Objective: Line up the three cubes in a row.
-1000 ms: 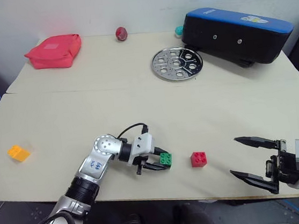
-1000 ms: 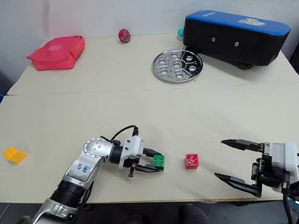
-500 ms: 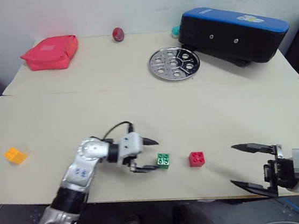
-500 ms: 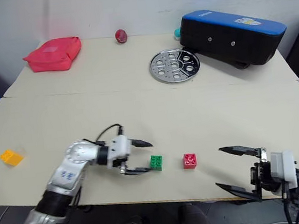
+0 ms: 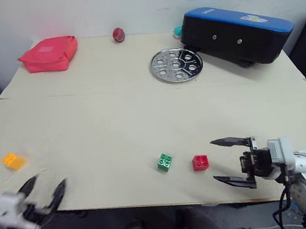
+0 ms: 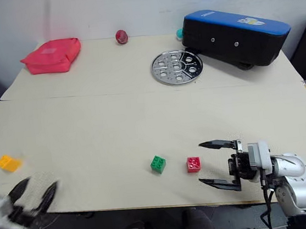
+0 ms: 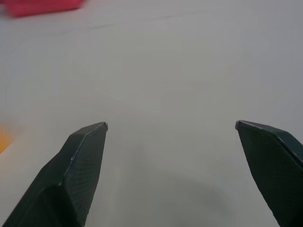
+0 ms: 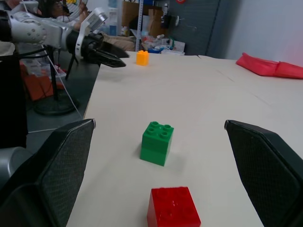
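Right gripper (image 6: 218,163) – jaws spread, empty, low over surface (image 6: 141,110) near front edge; red cube (image 6: 193,164) just beside its tips, green cube (image 6: 158,164) next along, small gap between. Left gripper (image 5: 43,194) at front left corner, jaws spread, empty – orange cube (image 5: 13,161) near it, well apart from other two.
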Controlling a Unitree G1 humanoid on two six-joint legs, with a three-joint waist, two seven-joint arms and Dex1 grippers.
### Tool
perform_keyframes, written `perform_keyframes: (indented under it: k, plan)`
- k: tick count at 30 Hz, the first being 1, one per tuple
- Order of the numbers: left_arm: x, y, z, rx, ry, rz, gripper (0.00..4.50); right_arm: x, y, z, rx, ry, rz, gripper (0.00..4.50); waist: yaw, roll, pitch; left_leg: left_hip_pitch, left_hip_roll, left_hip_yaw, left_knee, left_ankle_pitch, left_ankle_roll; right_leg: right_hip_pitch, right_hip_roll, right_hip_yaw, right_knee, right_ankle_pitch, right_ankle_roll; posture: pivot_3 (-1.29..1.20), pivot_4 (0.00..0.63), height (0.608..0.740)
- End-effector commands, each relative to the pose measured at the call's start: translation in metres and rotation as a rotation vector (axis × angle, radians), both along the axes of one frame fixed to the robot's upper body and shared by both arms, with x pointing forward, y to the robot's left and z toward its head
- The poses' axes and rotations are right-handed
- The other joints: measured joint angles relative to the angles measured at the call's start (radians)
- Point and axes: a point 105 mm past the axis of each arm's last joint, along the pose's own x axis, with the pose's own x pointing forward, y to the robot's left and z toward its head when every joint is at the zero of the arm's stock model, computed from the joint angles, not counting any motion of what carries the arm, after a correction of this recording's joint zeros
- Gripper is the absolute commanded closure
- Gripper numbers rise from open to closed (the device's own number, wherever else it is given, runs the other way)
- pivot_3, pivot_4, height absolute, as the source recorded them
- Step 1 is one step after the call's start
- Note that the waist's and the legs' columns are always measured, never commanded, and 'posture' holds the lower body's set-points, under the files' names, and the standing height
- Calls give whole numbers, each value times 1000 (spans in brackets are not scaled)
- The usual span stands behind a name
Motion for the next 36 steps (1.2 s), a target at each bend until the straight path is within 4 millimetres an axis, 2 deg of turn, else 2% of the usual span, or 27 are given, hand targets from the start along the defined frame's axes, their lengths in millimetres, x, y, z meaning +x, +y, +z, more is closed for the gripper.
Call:
perform_keyframes:
  k: [1, 3, 6, 11, 15, 19, 25, 30, 36]
  plan:
    - [-21, 18, 9, -11, -69, 172, 42, 4, 11, 16, 24, -39, 8, 0, 8, -1, 0, 0, 0, 0, 0, 0, 0, 0, 0, 0, 0, 0, 0, 0, 150, 740]
    - [-18, 7, 9, -14, -66, 111, 42, 7, 14, 20, 24, -38, 7, 0, 17, -1, 0, 0, -1, 0, 1, -1, -2, 0, 0, 0, -2, 0, -1, 0, 150, 740]
    - [1, -12, 14, -13, -80, -23, 42, 11, 18, 26, 15, -43, 15, 0, 22, -2, -1, -1, -1, 0, 0, -3, -4, 0, 0, -1, -5, -2, -4, 0, 150, 740]
    - [28, -1, 41, -53, -207, 3, 42, 14, 22, 33, 19, -57, 9, 0, 19, -3, -1, -3, 0, 0, -2, -2, 0, -1, 1, -1, -6, 0, -2, 0, 150, 740]
    - [27, 28, 48, -84, -252, 200, 42, 15, 23, 35, 35, -60, -3, 0, 4, -2, -1, -3, 1, 0, -2, -2, -1, -1, 1, -2, -5, 0, -2, 0, 150, 740]
    - [24, 58, 33, -157, -224, 523, 42, 18, 22, 31, 45, -59, -21, 0, -7, -2, -1, -3, 1, 1, -1, -2, 1, 0, 1, -1, -5, 1, 0, 0, 150, 740]
    - [56, 68, 29, -265, -225, 690, 42, 16, 18, 20, 43, -52, -18, 0, 7, -5, -2, 0, -1, 0, 1, 1, 1, 2, 0, -1, 0, 2, 1, 0, 150, 740]
    - [84, 63, 28, -235, -186, 666, 42, 15, 13, 7, 40, -46, -5, 0, 8, -6, -2, 0, 0, 2, 0, 0, 0, 1, 1, -1, 0, 2, 1, 0, 150, 740]
    - [102, 53, 23, -221, -135, 662, 42, 7, 3, -10, 43, -28, -5, 0, 10, -6, -2, 0, 0, 2, 0, 0, -1, 1, 1, -1, 0, 2, 1, 0, 150, 740]
